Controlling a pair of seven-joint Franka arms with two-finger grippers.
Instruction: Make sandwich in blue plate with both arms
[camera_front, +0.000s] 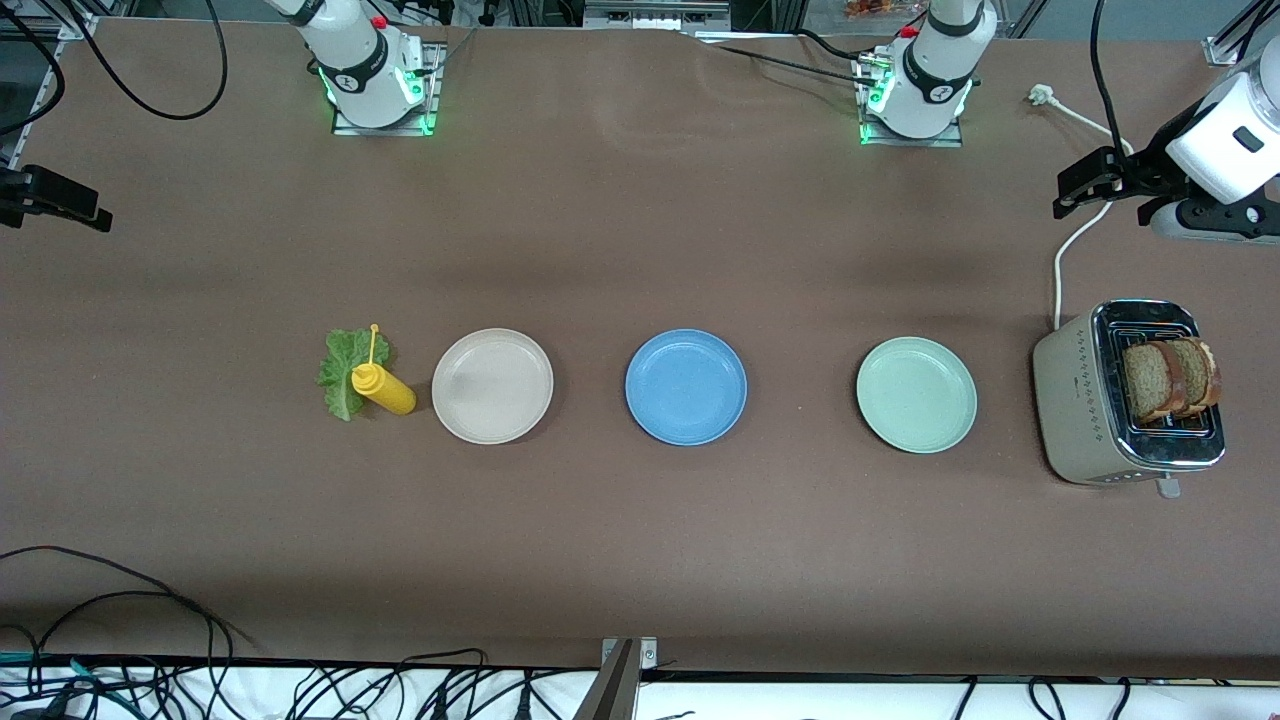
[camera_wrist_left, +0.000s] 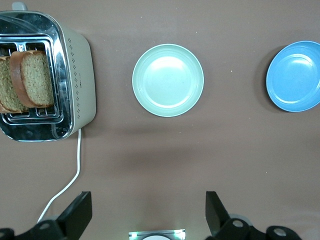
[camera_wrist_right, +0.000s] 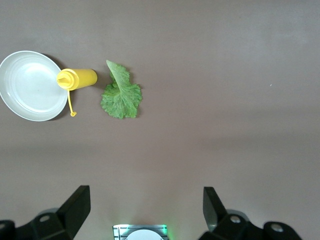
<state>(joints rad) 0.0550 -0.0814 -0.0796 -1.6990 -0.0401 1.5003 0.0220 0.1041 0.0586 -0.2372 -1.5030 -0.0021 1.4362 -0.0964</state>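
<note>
3 plates are set in a row across the brown table (camera_front: 640, 560): a beige-white plate (camera_front: 492, 385) toward the right arm's end, the blue plate (camera_front: 686, 386) in the middle, and a pale mint-green plate (camera_front: 916, 394) toward the left arm's end. The blue plate is bare. 2 slices of brown wholegrain bread (camera_front: 1170, 378) are seen standing upright in the slots of a beige toaster (camera_front: 1075, 410) at the left arm's end, beside the mint-green plate. A green lettuce leaf (camera_front: 343, 372) is laid flat at the right arm's end, with a yellow squeeze bottle (camera_front: 383, 389) lying just beside the beige-white plate. The left gripper (camera_wrist_left: 149, 212) is held high over bare table, fingers spread wide and holding nothing. The right gripper (camera_wrist_right: 146, 210) is likewise raised over bare table, wide open and holding nothing.
</note>
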